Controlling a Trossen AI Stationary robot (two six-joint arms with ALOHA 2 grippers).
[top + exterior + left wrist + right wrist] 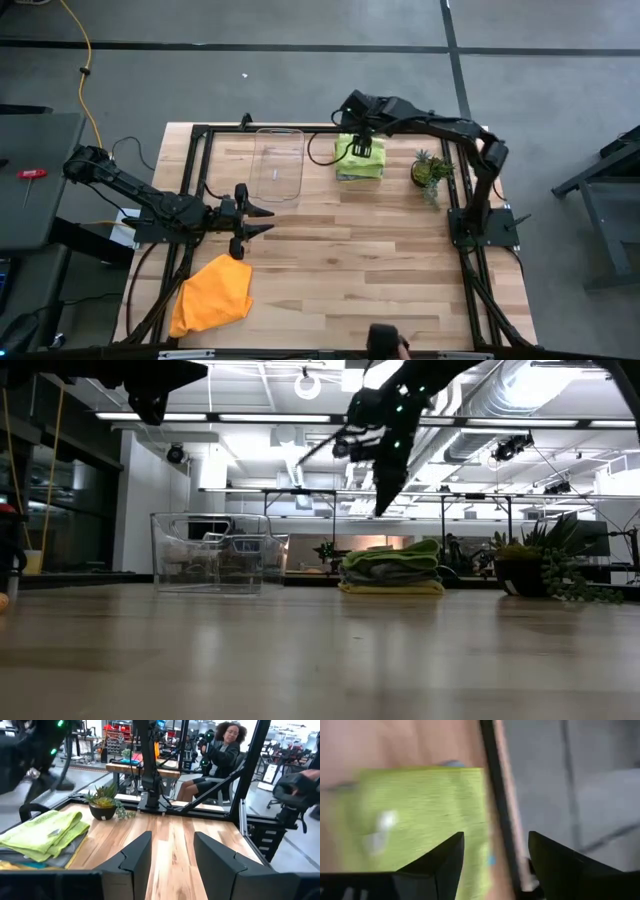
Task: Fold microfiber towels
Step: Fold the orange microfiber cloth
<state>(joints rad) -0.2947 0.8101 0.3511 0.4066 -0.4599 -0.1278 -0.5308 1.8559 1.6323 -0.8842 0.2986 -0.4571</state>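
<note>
A stack of folded microfiber towels [360, 165] rests on the table at the far middle. Its top cloth is lime green [415, 815], with grey [392, 574] beneath and yellow [390, 589] at the bottom. My right gripper [382, 508] hangs open above the stack, clear of it, with nothing between its fingers [495, 855]. An orange towel [212, 297] lies crumpled on the table near the front left. My left gripper [262, 219] waits open over the left part of the table, pointing level toward the right [172, 855].
A clear plastic tray [278, 163] stands left of the stack. A small potted plant [430, 172] stands to the right of the stack. A black frame [200, 135] borders the table. A person sits beyond the table's right side [220, 755].
</note>
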